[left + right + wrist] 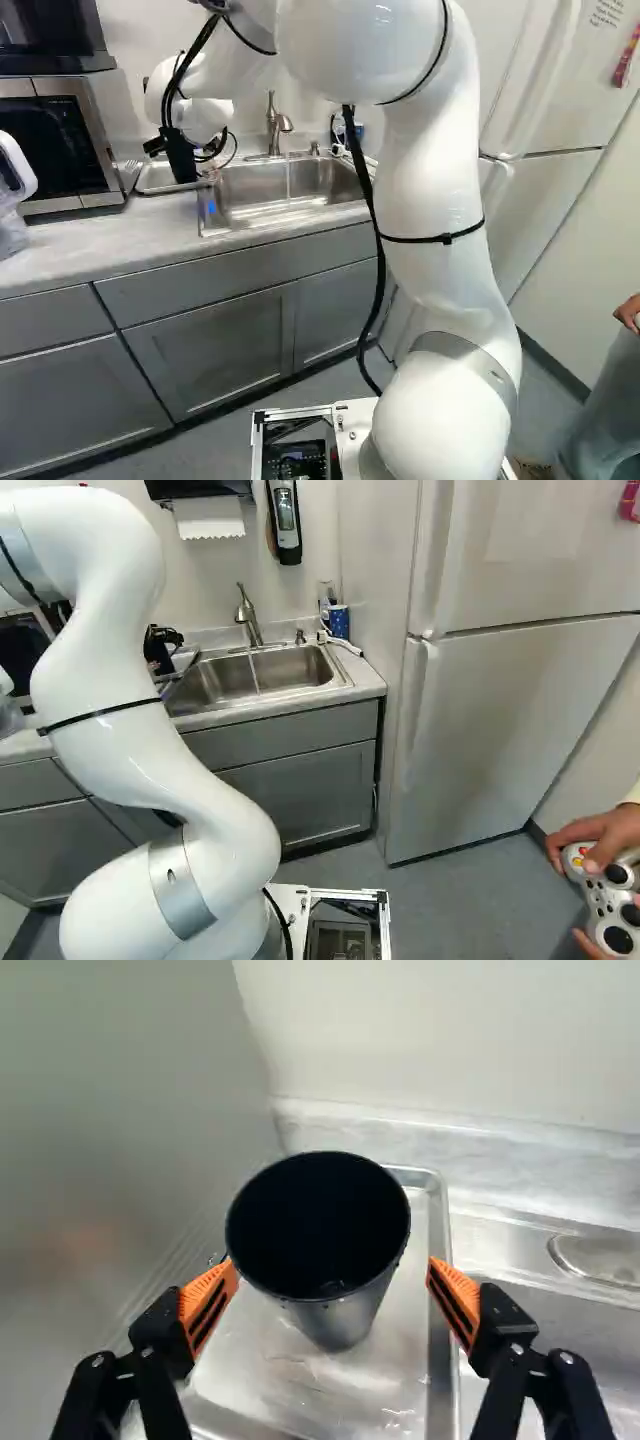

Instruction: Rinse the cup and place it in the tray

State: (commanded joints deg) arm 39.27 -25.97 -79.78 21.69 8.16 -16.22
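The claw (332,1265) is spread wide, gripping nothing; the cup (320,1225) stands upright in the tray (437,1225), between the fingers, one pad near its wall, whether touching I cannot tell, the other clear of it; wet beads on the cup suggest the rinse is done, and the gap probably serves to let the claw back away without tipping it; the tray reaches beneath and ahead of the claw, likely kept beside the sink (290,670) so drips stay off the worktop (130,225); only the wrist view shows that gap; the base views instead give the faucet (247,615) with its thin stream of water (255,672), so shutting it off may remain; the paper towel (209,517) shows only in the right base view
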